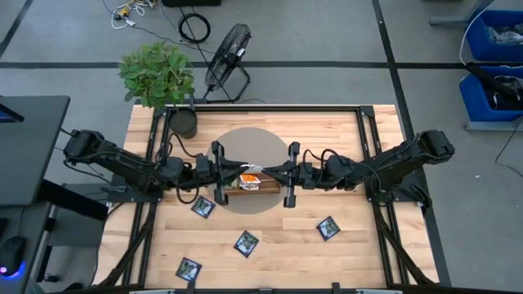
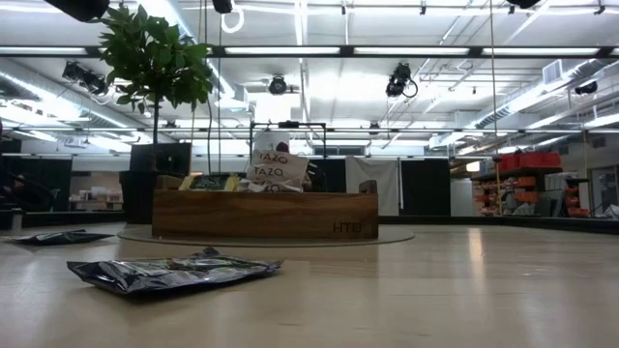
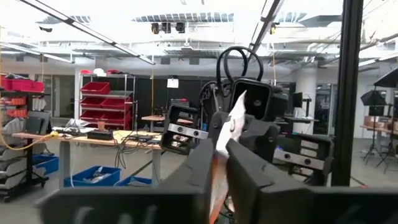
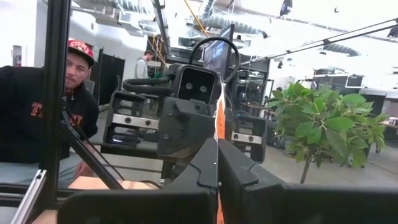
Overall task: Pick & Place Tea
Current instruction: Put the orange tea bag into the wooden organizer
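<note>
Both arms are stretched toward the middle of the surface (image 1: 343, 245) and are met above the long wooden tray (image 1: 245, 187), which lies on a grey round mat (image 1: 245, 143). The left tool (image 1: 233, 173) and the right tool (image 1: 274, 174) are pointed at each other, level with the surface. One orange-and-white tea sachet (image 1: 251, 174) is held between them, above the tray. In the left wrist view the left tool's fingers (image 3: 202, 165) are closed narrow on this sachet, and in the right wrist view the right tool's fingers (image 4: 239, 168) are pressed tight on its thin edge. Four dark navy sachets (image 1: 247, 242) are lying flat on the surface in front of the tray, well apart from each other. More sachets (image 2: 276, 166) are standing in the tray.
</note>
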Robot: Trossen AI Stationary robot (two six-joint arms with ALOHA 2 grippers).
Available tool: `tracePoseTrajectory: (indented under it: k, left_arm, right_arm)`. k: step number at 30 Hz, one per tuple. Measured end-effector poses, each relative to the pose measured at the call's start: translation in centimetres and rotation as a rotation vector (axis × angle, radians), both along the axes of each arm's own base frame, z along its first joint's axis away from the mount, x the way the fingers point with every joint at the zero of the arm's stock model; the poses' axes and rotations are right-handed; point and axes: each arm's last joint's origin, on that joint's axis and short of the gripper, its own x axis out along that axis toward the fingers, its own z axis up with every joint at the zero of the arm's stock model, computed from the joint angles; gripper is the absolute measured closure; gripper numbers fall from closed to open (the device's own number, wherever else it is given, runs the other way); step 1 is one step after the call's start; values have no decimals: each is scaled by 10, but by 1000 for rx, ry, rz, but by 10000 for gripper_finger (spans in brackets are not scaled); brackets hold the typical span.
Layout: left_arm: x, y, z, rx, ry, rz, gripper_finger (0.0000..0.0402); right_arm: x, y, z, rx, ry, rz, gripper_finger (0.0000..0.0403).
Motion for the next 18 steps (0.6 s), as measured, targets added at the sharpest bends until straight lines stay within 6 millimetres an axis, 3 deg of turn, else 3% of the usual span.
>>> tracePoseTrajectory:
  k: [2,8,18]
  left_arm:
    - [0,0,0,4,8,0,389]
    - [2,-3,-6,59,78,21,398]
    - [3,-3,-13,66,163,90,400]
  right_arm:
    - [0,0,0,-1,3,0,403]
    - [1,1,-4,-1,35,4,394]
    - [0,0,-4,9,56,5,312]
